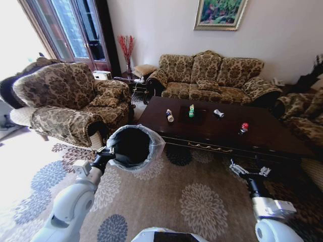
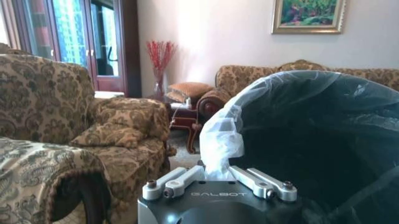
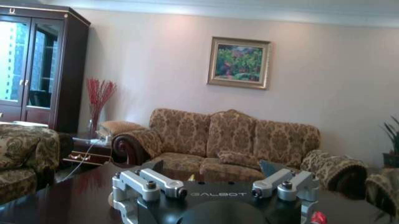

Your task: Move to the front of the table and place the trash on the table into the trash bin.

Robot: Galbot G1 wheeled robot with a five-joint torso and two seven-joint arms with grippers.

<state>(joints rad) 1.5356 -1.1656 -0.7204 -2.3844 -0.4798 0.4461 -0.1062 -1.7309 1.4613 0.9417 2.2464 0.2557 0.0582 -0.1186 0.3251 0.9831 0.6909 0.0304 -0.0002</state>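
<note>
The table (image 1: 272, 135) is long, dark and glossy, and stands ahead of me to the right. On it lies the trash: a whitish bottle (image 1: 169, 116) with a blue cap, a green packet (image 1: 192, 111), a silver can (image 1: 218, 113) and a red can (image 1: 244, 127). My left gripper (image 1: 108, 153) is shut on the rim of the trash bin (image 1: 132, 147), a dark round bin with a translucent bag, held off the carpet left of the table. In the left wrist view the left gripper (image 2: 218, 175) pinches the bag at the trash bin (image 2: 311, 140) rim. My right gripper (image 1: 237, 169) hangs open before the table's front edge. The right wrist view shows the right gripper (image 3: 214, 168) spread wide, with the red can (image 3: 318, 218) at the frame's edge.
A patterned armchair (image 1: 65, 101) stands at the left. A matching sofa (image 1: 212, 75) sits behind the table and another seat (image 1: 303, 116) is at the right. A small side table (image 1: 132, 79) fills the corner. Flowered carpet (image 1: 202, 201) lies between me and the table.
</note>
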